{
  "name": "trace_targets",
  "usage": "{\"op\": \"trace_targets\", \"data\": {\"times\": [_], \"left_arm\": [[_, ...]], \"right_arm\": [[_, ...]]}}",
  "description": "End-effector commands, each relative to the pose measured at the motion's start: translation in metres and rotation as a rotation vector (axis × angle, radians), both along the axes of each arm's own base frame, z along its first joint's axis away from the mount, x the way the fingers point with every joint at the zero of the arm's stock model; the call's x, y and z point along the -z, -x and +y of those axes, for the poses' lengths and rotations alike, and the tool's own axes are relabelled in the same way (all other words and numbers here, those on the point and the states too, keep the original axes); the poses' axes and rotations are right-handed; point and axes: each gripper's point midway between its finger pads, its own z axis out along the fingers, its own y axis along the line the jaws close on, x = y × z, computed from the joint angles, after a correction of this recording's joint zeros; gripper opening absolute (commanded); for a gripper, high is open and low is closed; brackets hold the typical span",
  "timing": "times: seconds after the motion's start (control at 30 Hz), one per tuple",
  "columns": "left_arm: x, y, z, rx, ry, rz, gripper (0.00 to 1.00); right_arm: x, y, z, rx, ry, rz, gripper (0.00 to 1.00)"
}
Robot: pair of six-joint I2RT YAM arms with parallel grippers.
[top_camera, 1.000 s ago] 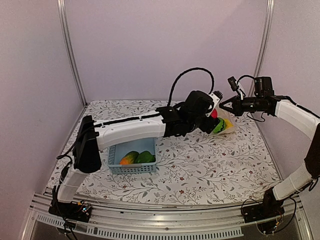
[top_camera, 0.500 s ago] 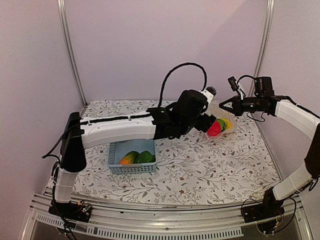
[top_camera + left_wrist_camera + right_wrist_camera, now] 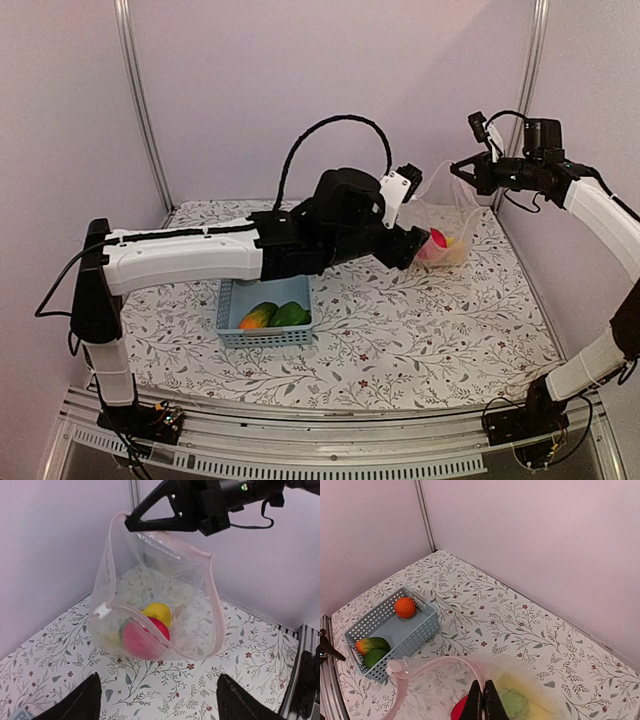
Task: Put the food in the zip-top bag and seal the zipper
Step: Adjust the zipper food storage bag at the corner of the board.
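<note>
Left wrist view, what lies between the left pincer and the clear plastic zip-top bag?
Only bare flower-printed table cover, in the left wrist view, separates the open left pincer from the clear plastic zip-top bag.

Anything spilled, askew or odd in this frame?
Nothing stands out. The clear plastic zip-top bag hangs open from the right tool, which pinches its rim; red and yellow toy fruits lie inside. The light blue lattice basket stands level, holding an orange and two greenish pieces.
</note>
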Motion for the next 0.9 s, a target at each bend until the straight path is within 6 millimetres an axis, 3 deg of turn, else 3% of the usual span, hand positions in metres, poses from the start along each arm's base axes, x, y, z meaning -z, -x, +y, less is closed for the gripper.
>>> {"op": "trace_targets", "data": {"times": [0.0,0.07,0.17,0.23,0.3,0.37,0.5,0.67,0.77,0.87], "left_arm": [[0.033,0.01,-0.013,0.073,-0.014,0.088,0.79],[0.038,0.009,-0.012,0.064,-0.027,0.085,0.79],[0.042,0.009,-0.009,0.059,-0.028,0.09,0.8],[0.045,0.01,-0.007,0.061,-0.026,0.091,0.8],[0.05,0.008,-0.006,0.054,-0.039,0.088,0.8],[0.054,0.002,-0.005,0.028,-0.055,0.089,0.8],[0.069,-0.009,-0.002,-0.003,-0.088,0.108,0.8],[0.081,-0.018,0.002,-0.011,-0.082,0.132,0.8],[0.081,-0.021,0.004,-0.02,-0.086,0.127,0.8],[0.076,-0.025,0.013,-0.043,-0.102,0.105,0.8]], "right_arm": [[-0.031,-0.022,-0.028,0.195,0.07,-0.09,0.0],[-0.007,-0.041,-0.029,0.188,0.125,0.037,0.0],[0.019,-0.052,-0.033,0.202,0.15,0.072,0.0],[0.03,-0.048,-0.025,0.212,0.158,0.068,0.0],[0.055,-0.046,-0.015,0.159,0.189,0.155,0.0],[0.064,-0.044,-0.008,0.133,0.156,0.196,0.0],[0.037,-0.033,-0.004,0.125,0.093,0.156,0.0],[0.003,-0.022,-0.015,0.179,0.104,0.066,0.0],[-0.006,-0.021,-0.028,0.227,0.122,0.028,0.0],[-0.026,-0.022,-0.035,0.251,0.126,-0.02,0.0]]}}
